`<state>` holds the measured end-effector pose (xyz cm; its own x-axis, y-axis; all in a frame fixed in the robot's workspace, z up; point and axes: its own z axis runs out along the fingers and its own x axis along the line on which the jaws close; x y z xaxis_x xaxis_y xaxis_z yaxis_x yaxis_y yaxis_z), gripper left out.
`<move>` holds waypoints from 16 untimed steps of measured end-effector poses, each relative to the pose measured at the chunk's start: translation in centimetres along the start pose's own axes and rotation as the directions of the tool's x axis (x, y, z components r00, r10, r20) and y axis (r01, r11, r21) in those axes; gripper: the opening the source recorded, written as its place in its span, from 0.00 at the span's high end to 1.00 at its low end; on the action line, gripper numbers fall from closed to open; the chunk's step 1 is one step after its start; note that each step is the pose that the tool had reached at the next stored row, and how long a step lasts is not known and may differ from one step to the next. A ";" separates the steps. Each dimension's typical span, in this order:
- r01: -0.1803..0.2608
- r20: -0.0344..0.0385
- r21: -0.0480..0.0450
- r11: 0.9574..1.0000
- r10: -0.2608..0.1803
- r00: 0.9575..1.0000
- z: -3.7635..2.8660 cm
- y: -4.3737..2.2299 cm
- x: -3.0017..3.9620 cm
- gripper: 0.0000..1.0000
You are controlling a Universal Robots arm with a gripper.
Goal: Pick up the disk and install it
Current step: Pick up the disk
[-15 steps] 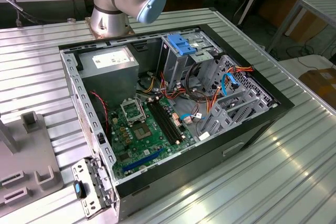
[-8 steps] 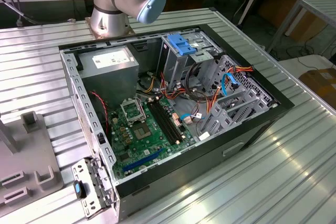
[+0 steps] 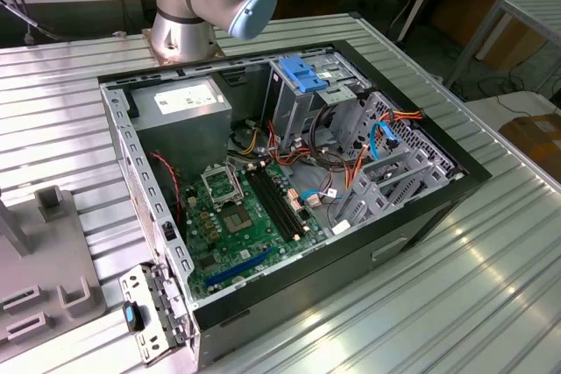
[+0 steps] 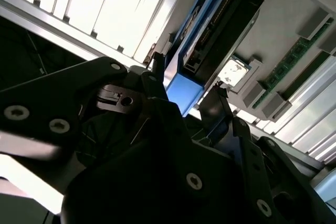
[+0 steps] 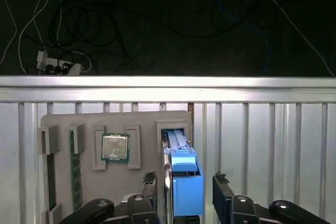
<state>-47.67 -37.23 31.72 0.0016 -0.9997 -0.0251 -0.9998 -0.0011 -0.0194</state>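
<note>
Gripper (image 5: pixel 185 179) (image 4: pixel 189 80) jaws spread partway, one finger (image 5: pixel 223 190) on each side of the disk (image 5: pixel 182 174) (image 4: pixel 223 22); daylight shows between that finger and the blue rail, contact on the other side unclear. Disk seated in a slot of the grey tray (image 5: pixel 142 121) beside a processor chip (image 5: pixel 115 147), on the slatted table (image 5: pixel 262 145) near its edge. Long axis rising from the slot toward the gripper, blue end tab nearest it.
</note>
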 end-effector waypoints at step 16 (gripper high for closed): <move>-0.001 0.000 -0.019 1.000 0.001 1.000 0.50 -0.03 0.01 0.46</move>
<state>-47.63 -37.22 31.21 0.0010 -0.9997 -0.0250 -1.0000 -0.0010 -0.0004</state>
